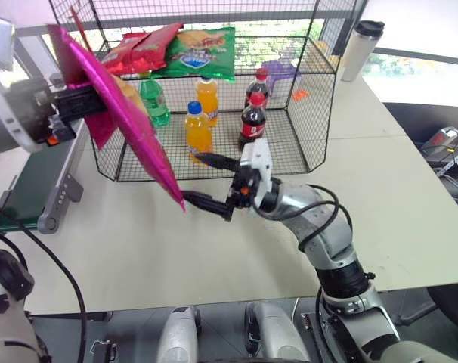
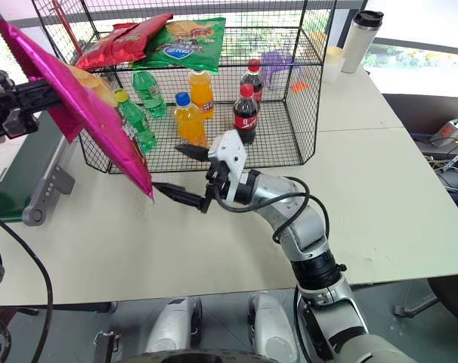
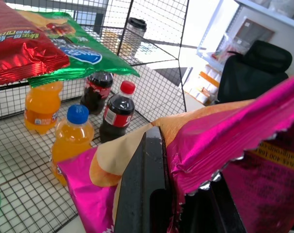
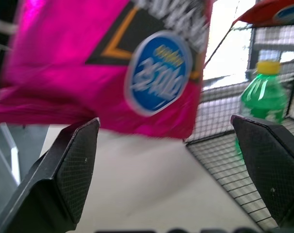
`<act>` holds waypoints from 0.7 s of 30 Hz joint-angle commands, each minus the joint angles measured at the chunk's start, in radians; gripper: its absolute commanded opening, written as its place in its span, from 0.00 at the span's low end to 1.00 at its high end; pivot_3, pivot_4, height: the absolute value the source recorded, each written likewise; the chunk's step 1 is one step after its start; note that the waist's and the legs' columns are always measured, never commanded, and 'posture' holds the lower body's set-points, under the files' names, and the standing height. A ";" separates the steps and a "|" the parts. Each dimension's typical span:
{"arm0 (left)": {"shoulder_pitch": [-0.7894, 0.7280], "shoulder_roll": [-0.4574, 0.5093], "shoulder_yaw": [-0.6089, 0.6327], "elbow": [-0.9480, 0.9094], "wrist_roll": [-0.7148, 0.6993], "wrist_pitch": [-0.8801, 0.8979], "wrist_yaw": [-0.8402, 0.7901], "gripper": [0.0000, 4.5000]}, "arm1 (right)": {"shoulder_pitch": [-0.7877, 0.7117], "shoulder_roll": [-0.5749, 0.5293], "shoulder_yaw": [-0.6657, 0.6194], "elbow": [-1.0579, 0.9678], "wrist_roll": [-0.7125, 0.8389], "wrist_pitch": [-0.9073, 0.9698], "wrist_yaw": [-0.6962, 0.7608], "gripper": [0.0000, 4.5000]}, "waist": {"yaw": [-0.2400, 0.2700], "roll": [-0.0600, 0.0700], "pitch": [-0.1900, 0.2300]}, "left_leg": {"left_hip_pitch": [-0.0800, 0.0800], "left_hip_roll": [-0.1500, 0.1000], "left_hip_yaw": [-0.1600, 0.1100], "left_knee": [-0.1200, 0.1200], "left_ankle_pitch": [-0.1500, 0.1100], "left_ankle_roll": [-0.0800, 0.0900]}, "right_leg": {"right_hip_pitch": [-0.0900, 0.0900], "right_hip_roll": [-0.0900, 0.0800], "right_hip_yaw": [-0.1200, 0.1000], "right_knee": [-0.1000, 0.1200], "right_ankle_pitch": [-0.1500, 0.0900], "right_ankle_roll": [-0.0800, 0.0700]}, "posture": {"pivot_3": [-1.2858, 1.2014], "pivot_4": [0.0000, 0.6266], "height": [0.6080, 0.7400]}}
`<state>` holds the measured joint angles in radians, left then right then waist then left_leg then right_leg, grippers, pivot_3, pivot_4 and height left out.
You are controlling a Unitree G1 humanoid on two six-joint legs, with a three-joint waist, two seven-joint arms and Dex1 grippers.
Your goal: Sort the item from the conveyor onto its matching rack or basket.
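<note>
holding the pink crisp bag point(image 1: 123, 113) aloft, the left gripper point(image 1: 76, 102) pinches its edge; the right gripper point(image 1: 206, 181) gapes empty below. a mistimed handover could drop it short of the rack point(image 1: 312, 91).

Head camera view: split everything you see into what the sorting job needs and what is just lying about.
Job:
- pink crisp bag, clamped in left gripper
- right gripper, open by the bag's lower corner
- conveyor
- wire rack

Lying about:
- red snack bags
- green snack bag
- drink bottles
- tumbler
</note>
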<state>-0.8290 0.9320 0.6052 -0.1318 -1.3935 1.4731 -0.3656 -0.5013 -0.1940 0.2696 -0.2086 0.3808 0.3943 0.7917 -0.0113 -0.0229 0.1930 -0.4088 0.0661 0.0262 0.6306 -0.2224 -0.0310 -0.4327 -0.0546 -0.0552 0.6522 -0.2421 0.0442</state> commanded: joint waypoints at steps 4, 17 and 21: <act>-0.003 0.040 0.002 -0.004 -0.079 -0.065 0.036 0.02 | -0.011 -0.016 -0.008 0.026 -0.043 -0.080 0.007 1.00 | -0.001 0.000 0.000 | 0.000 0.000 0.000 0.000 0.000 0.000 | 0.000 0.000 0.000 0.000 0.000 0.000 | 0.52 0.24 1.00; 0.099 0.057 -0.028 -0.032 -0.176 -0.165 0.100 0.02 | -0.087 0.136 -0.117 0.063 0.026 -0.076 -0.145 1.00 | 0.001 0.000 0.000 | 0.000 0.000 0.000 0.000 0.000 -0.001 | 0.000 0.000 0.000 0.000 0.000 0.000 | 0.52 0.24 1.00; 0.108 0.079 -0.025 -0.018 -0.193 -0.197 0.107 0.02 | -0.074 0.109 -0.117 0.059 0.030 -0.032 -0.137 1.00 | 0.000 0.000 0.000 | 0.000 0.000 0.000 -0.001 0.000 -0.001 | 0.001 -0.001 0.000 0.000 0.000 0.000 | 0.52 0.24 1.00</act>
<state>-0.7128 0.9896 0.5637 -0.1395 -1.5582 1.3094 -0.2571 -0.5759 -0.0786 0.1588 -0.1216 0.3954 0.3528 0.6503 -0.0109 -0.0232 0.1929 -0.4086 0.0659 0.0260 0.6300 -0.2220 -0.0318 -0.4321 -0.0554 -0.0554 0.6517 -0.2420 0.0442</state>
